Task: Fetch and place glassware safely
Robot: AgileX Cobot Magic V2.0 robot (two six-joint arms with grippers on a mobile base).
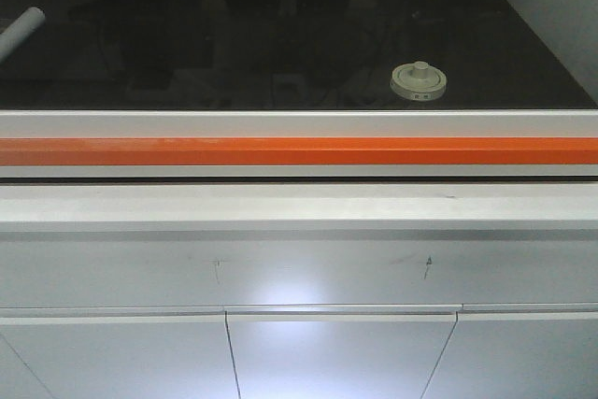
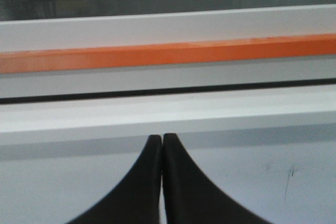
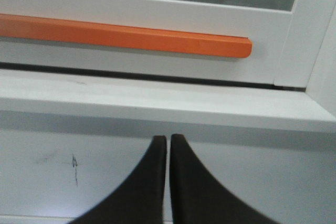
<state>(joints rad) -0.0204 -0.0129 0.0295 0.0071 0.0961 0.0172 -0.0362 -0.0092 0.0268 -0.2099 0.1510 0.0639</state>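
In the front view, the glass jar stands right of centre in the upper part of the frame. It rests on the dark worktop behind a pane that carries faint reflections. Its round cream-white lid shows plainly, with a central knob and small dark marks near the rim. The squat clear body underneath is hard to make out against the black surface.

At the upper left edge lies a tilted pale grey tube, cut off by the frame. A smooth orange bar runs across the middle, set in a white frame. Below it are a flat white ledge and matte white cabinet panels with a patch of glare.

In the left wrist view, the left gripper has its black, curved fingers pressed together at the tips, low in the frame before a white panel. In the right wrist view, the right gripper is likewise closed, with only a hairline between the fingers. There the orange bar ends at the right, just short of a white upright.
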